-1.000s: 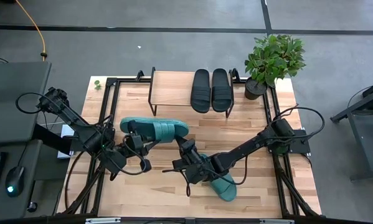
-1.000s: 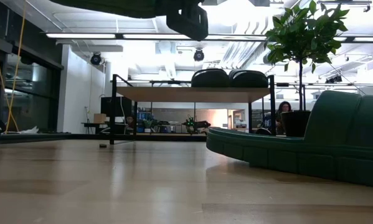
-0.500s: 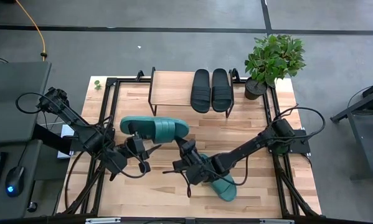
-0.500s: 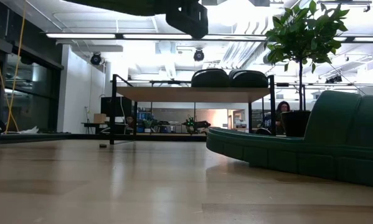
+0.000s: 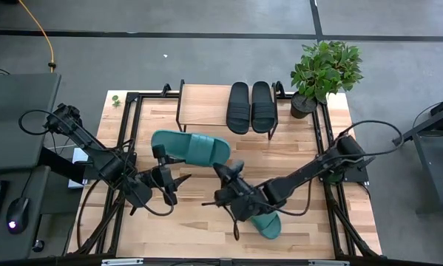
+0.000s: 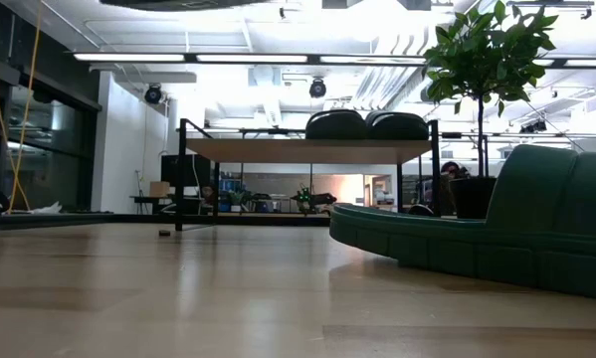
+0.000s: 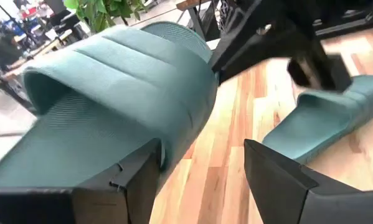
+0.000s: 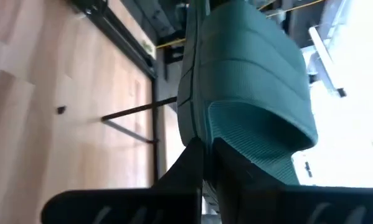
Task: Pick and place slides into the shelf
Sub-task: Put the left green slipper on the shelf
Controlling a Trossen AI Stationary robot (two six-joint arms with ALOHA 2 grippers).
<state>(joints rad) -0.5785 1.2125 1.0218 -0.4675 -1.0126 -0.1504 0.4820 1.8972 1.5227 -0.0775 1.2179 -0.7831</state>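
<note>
One teal slide [image 5: 190,148] hangs in the air over the table's middle, with my right gripper [image 5: 223,171] shut on the end nearer its strap. My left gripper [image 5: 169,174] stands open by the slide's heel end [image 7: 61,149], and the gap between its fingers shows only table. A second teal slide [image 5: 263,222] lies flat on the table under my right arm. Two black slides [image 5: 238,107] [image 5: 262,107] lie side by side on the shelf's [image 5: 203,103] top board. My right gripper pinches the sole's edge [image 8: 195,134] between its two fingers at the slide's strap end, coming nearly level from the table's near right. The slide is lifted clear of the table and reaches away from the fingers toward the left. My left gripper's one finger [image 7: 136,180] sits right beside the slide's rim; I cannot tell whether they touch.
A potted plant [image 5: 321,74] stands at the far right corner beside the shelf. The shelf's left half [image 5: 199,100] is bare board. Black frame rails [image 5: 132,118] run along the table's edges.
My left gripper has opened and let go of the slide's heel end, staying where it was. My right gripper has risen and rolled, carrying the teal slide a little up and toward the far edge; the slide now hangs from that gripper alone.
</note>
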